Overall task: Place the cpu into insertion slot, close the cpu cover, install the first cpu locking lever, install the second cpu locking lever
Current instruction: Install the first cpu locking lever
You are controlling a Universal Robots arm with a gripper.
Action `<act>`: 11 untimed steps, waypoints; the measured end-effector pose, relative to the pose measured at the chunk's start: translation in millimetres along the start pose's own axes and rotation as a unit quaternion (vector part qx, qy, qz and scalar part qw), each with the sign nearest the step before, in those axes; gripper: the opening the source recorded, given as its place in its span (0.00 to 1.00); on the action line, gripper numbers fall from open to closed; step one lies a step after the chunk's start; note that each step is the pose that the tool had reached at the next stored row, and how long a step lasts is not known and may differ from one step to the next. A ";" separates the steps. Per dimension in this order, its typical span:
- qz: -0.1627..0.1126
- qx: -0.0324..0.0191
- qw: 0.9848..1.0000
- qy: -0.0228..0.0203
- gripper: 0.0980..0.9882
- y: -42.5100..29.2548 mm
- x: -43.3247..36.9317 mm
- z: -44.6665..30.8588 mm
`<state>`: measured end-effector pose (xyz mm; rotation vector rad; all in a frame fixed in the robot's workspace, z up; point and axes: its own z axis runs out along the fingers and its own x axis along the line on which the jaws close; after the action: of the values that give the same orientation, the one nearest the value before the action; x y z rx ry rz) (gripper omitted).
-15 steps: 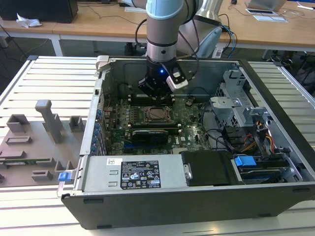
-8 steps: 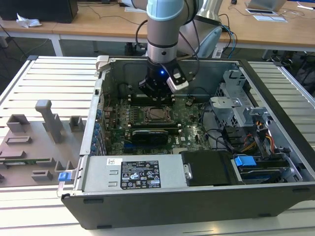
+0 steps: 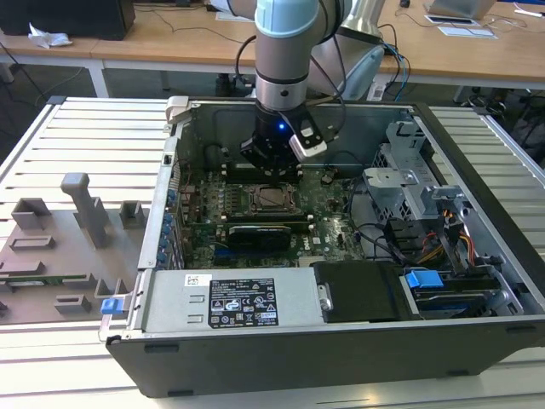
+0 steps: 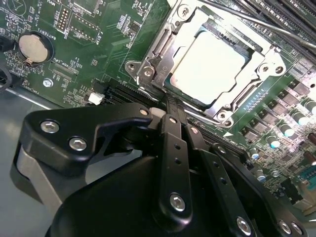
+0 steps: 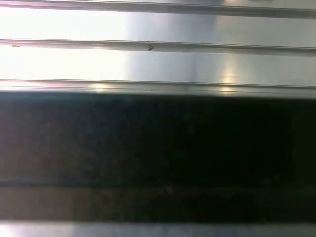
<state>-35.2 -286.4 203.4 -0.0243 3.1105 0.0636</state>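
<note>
The cpu (image 4: 207, 66), a flat silver-grey square, lies in the insertion slot (image 4: 174, 85) on the green board. The cpu cover (image 4: 159, 57), a silvery frame, lies flat over its edges. A thin metal locking lever (image 4: 256, 22) runs along one side of the socket. My gripper (image 4: 167, 104) is shut, its black fingertips at the socket's edge opposite that lever. I cannot tell whether anything thin sits between them. In the exterior view the gripper (image 3: 271, 160) hangs inside the open computer case, just behind the socket (image 3: 273, 198).
A coin battery (image 4: 30, 47) and long black memory slots (image 4: 291, 15) flank the socket. A long black card (image 3: 260, 232), the power supply (image 3: 230, 298) and drive cages (image 3: 417, 196) fill the case. Grey fixtures (image 3: 77, 221) stand on the slatted table at the exterior view's left.
</note>
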 end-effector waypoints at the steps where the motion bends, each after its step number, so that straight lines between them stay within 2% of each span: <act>1: 0.000 0.000 1.000 0.000 0.01 0.0 -0.1 0.0; 4: 0.000 0.001 1.000 0.000 0.01 0.0 -1.2 0.2; 11: 0.000 0.001 1.000 0.000 0.01 -0.1 -10.2 2.1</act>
<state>-25.0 -286.2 201.6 -0.0247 3.1111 0.0601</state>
